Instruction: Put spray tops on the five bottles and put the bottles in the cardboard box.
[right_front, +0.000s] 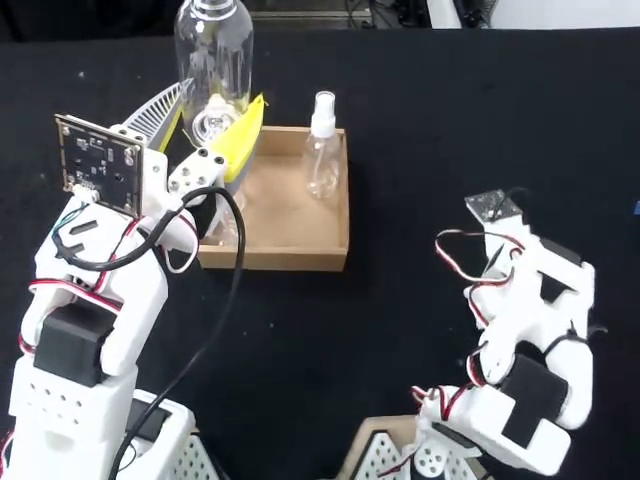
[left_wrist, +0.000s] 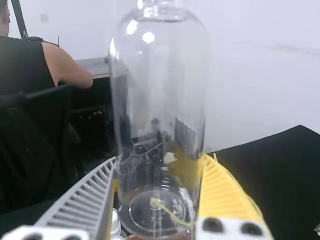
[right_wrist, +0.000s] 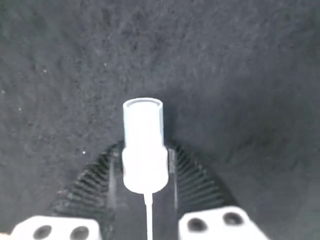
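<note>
- Black cloth surface (right_front: 420, 120) carries an open brown cardboard box (right_front: 290, 225); a small clear bottle with a white sprayer (right_front: 322, 150) stands at its far right corner.
- Left hand (right_front: 222, 95), grey and yellow fingers spread wide, clasps a clear plastic bottle (right_front: 212, 50) near its base, over the box's far left corner.
- Right hand (right_wrist: 144, 150) pinches a white spray top (right_wrist: 143, 125) over bare cloth.

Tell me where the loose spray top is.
In the right wrist view, the spray top is gripped in the right pincer, with the black table behind it. In the high view, the right arm sits right of the box.
</note>
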